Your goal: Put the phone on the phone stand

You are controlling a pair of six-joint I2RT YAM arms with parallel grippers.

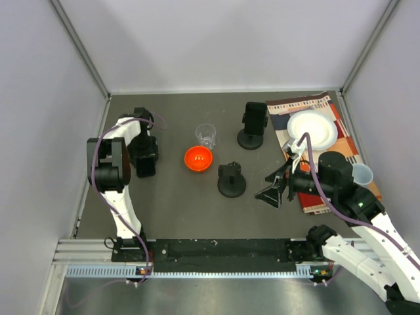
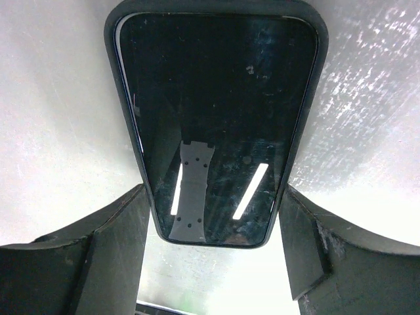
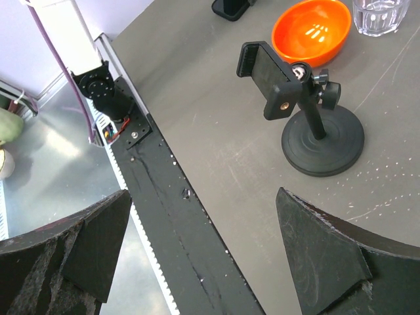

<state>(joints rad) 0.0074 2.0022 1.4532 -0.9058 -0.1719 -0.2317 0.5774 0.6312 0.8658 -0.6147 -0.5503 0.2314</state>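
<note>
The phone (image 2: 216,98), black with a dark glossy screen, lies flat on the pale-looking tabletop at the left of the table. My left gripper (image 2: 213,197) points down over it (image 1: 144,161), its two fingers pressed against the phone's long sides near its near end. The phone stand (image 1: 231,180), black with a round base and an empty clamp, stands mid-table; the right wrist view shows it too (image 3: 308,111). My right gripper (image 1: 275,187) hovers just right of that stand, open and empty (image 3: 203,256).
A second black stand (image 1: 252,128) carrying a dark slab stands behind. An orange bowl (image 1: 198,158) and a clear glass (image 1: 206,135) sit between the phone and the stands. A white plate (image 1: 312,128) lies on a patterned mat (image 1: 341,118), with a clear cup (image 1: 361,174) on the right.
</note>
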